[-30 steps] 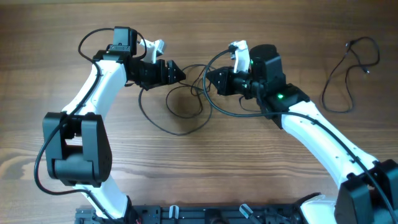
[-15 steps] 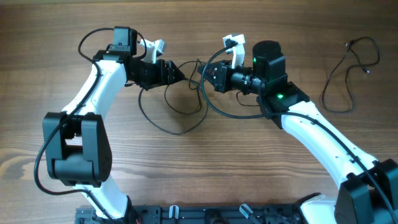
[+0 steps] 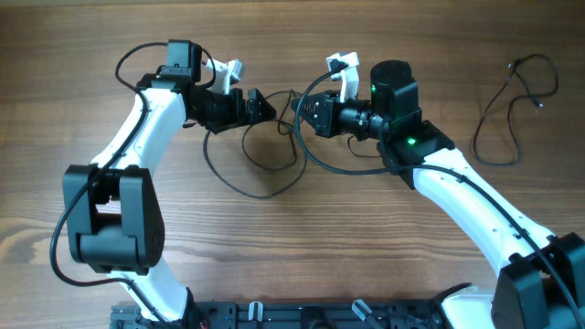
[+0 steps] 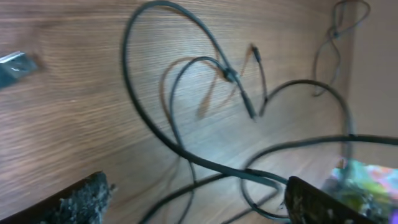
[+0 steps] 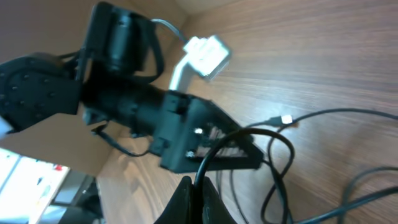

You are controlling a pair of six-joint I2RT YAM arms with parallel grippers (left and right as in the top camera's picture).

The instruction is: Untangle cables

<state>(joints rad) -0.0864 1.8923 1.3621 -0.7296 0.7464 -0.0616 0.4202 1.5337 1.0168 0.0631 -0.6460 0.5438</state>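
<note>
Left gripper point(image 3: 266, 107) is sitting released, fingers point(image 4: 81, 200) spread wide, nothing pinched. Cable loops point(image 3: 265, 196) are lying on the table point(image 3: 320, 256) just below and ahead of its tips, with one strand running across in front of the spread fingers. Right gripper point(image 3: 299, 111) is facing it, tips near but apart. It is clamping tight on one thin strand point(image 5: 283, 138), which is arching up out of its fingertips. Well off behind that gripper, another cable point(image 3: 488, 111) is lying loose on its own.
</note>
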